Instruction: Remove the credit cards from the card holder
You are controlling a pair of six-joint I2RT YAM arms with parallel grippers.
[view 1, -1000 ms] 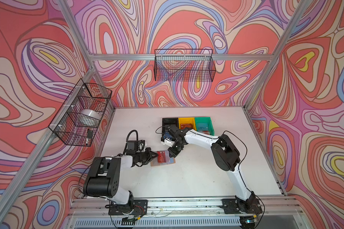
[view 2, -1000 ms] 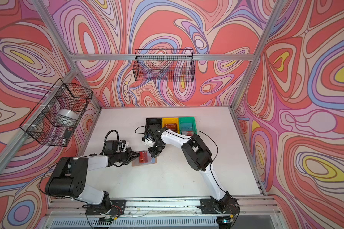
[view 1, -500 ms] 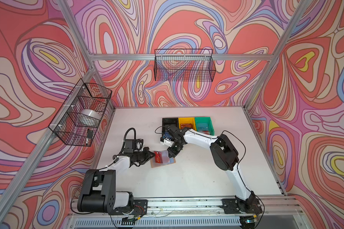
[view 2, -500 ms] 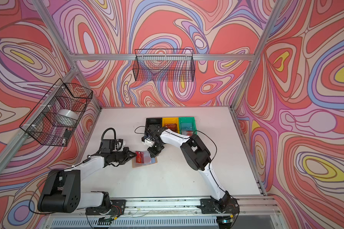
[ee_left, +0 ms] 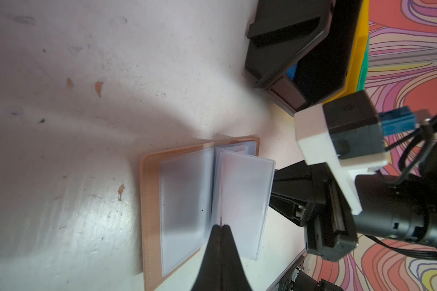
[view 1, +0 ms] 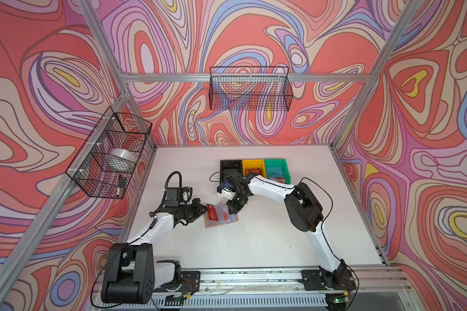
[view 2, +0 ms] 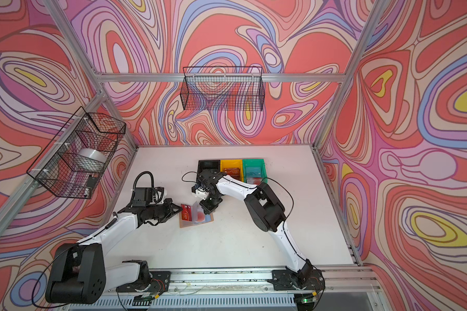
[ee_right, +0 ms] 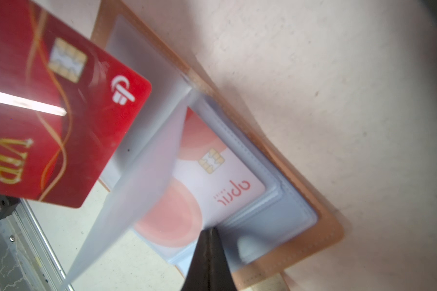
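Note:
The tan card holder (view 1: 233, 219) (ee_left: 149, 201) lies open on the white table, its clear sleeves fanned up. My left gripper (view 1: 205, 208) (ee_left: 221, 226) is shut on the edge of the red "VIP" credit card (view 1: 212, 214) (ee_right: 61, 113), which hangs over the holder's left half, clear of the sleeves. A pale credit card with red circles (view 1: 225, 214) (ee_right: 212, 181) sits in a sleeve on the right half. My right gripper (view 1: 230, 210) (ee_right: 210, 230) is shut, its tip pressed on the sleeve stack at that card's edge.
Black (view 1: 230, 161), yellow (view 1: 252, 161) and green (view 1: 275, 161) bins stand in a row just behind the holder. The yellow one holds a red card (view 2: 232, 171) and the green one a blue card (view 2: 254, 171). Wire baskets hang on the left wall (view 1: 111, 153) and back wall (view 1: 250, 88).
My left gripper has drawn the red card leftward, away from the holder's spine, while it rose a little. The right gripper has stayed on the holder.

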